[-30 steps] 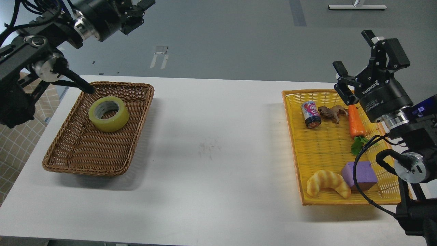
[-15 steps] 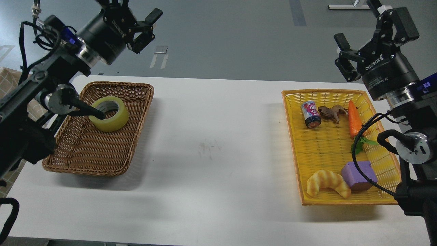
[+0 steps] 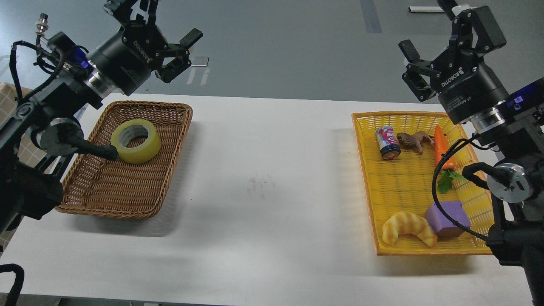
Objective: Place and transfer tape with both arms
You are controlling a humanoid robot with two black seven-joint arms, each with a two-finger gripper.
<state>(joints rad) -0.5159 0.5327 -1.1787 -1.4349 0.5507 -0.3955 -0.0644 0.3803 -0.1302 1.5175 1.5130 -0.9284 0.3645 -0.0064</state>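
Head view shows a white worktop (image 3: 263, 178) with a brown wicker basket (image 3: 170, 170) at the left of the frame and a yellow tray (image 3: 403, 187) at the right. The tape (image 3: 136, 141), a yellow roll with a pale core, lies flat in the far part of the wicker basket, its hole facing up. A black cable end from the left arm crosses the roll's near-left side.

At the upper left of the frame, the left claw (image 3: 163, 38) is raised above the basket's far edge, fingers spread wide and holding nothing. At the upper right, the right claw (image 3: 433, 46) is raised above the far end of the yellow tray, also spread wide and empty.

In the tray lie a small can (image 3: 387, 143), a brown toy animal (image 3: 414, 140), a carrot (image 3: 442, 146), a purple block (image 3: 448, 217) and a croissant toy (image 3: 408, 227).
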